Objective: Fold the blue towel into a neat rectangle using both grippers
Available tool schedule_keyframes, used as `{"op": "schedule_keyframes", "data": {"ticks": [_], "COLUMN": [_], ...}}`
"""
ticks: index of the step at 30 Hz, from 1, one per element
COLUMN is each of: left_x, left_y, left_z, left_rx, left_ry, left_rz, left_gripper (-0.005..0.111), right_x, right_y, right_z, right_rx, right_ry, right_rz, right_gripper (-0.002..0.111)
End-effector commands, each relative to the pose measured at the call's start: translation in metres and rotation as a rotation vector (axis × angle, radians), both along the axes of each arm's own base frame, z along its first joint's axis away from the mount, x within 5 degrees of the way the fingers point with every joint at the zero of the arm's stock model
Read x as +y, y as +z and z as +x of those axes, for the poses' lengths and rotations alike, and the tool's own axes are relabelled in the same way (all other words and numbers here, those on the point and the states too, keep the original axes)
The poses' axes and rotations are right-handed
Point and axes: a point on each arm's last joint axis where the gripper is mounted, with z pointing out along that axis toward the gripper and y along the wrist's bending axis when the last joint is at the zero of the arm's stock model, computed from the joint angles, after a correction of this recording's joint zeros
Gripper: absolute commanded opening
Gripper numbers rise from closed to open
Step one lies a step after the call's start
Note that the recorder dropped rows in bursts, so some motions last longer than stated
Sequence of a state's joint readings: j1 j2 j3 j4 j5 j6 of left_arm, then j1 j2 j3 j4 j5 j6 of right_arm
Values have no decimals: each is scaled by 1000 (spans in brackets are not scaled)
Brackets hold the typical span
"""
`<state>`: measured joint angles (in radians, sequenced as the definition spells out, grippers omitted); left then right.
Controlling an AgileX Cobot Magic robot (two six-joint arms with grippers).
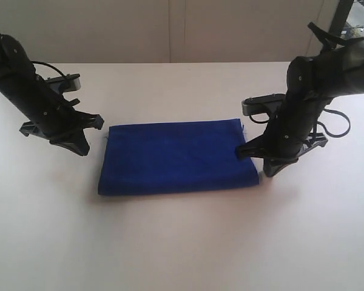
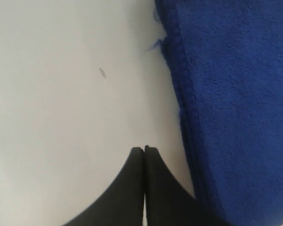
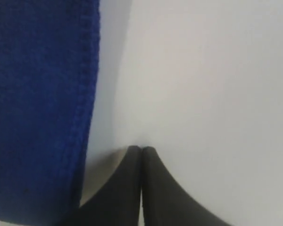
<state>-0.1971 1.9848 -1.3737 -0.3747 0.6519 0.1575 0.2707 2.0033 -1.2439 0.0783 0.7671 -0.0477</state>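
The blue towel (image 1: 177,157) lies folded into a flat rectangle in the middle of the white table. My left gripper (image 1: 83,147) sits just off the towel's left end, shut and empty, its tips over bare table beside the layered towel edge (image 2: 188,122). My right gripper (image 1: 270,170) stands off the towel's right end, also shut with nothing in it, and the towel's stitched edge (image 3: 87,94) runs alongside it. In both wrist views the fingertips (image 2: 144,149) (image 3: 141,149) are pressed together. No white tag shows clearly.
The white table (image 1: 182,242) spreads wide in front of the towel and behind it. A pale wall (image 1: 170,30) closes the far side. A metal frame (image 1: 352,24) shows at the top right corner.
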Motion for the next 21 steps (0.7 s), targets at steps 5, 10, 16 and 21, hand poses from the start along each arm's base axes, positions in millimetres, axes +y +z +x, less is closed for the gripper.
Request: {"op": "schedule_keyframes", "data": {"ticks": [5, 10, 16, 21], "left_x": [1, 1, 1, 1], "left_y": [-6, -7, -7, -7], "left_z": [-5, -6, -6, -6], "left_rx": [24, 24, 24, 20], "left_ry": [6, 8, 8, 9], "left_rz": [-7, -6, -6, -6], "left_gripper": [0, 0, 0, 0], "right_x": [19, 20, 19, 19], "right_y": [-2, -2, -2, -2], "right_z": [-9, -14, -15, -17], "right_rx": [25, 68, 86, 100], "right_ry": [46, 47, 46, 48], "right_rz": [24, 23, 23, 21], "right_gripper": [0, 0, 0, 0]}}
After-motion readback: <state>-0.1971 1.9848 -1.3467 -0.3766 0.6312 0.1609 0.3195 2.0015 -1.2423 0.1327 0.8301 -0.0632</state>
